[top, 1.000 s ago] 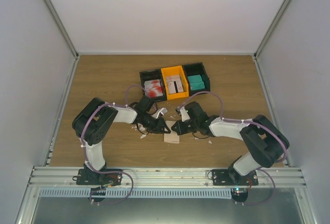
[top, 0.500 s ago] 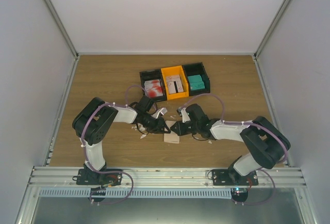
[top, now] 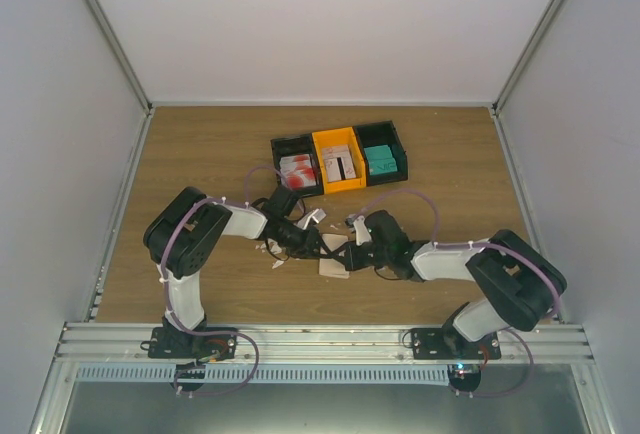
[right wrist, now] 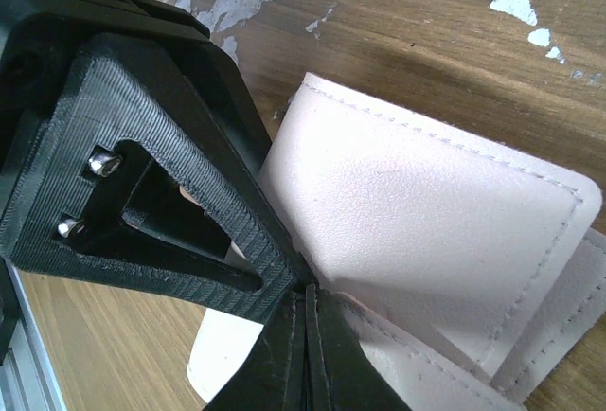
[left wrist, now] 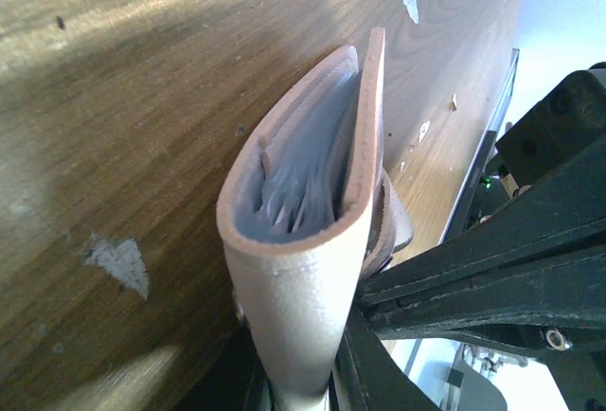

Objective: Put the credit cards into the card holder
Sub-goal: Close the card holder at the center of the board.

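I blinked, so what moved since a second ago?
The right arm swung toward the near edge, turning the right tool at the card holder. The left tool stayed where it was. The card holder stayed between both tools; the bins and credit cards did not move.

**Soft light overhead, harsher contrast up close**

From above you get bright, diffuse light. The counter [top: 200, 154] is evenly lit, shadows on it are faint and soft, and fine detail is slightly grainy. Your left wrist view shows a broad dark shadow across the wood and a blown-out white patch at the upper right, and the card holder [left wrist: 312, 241] looks soft. Your right wrist view is crisp, with a shadow just above the pale leather.
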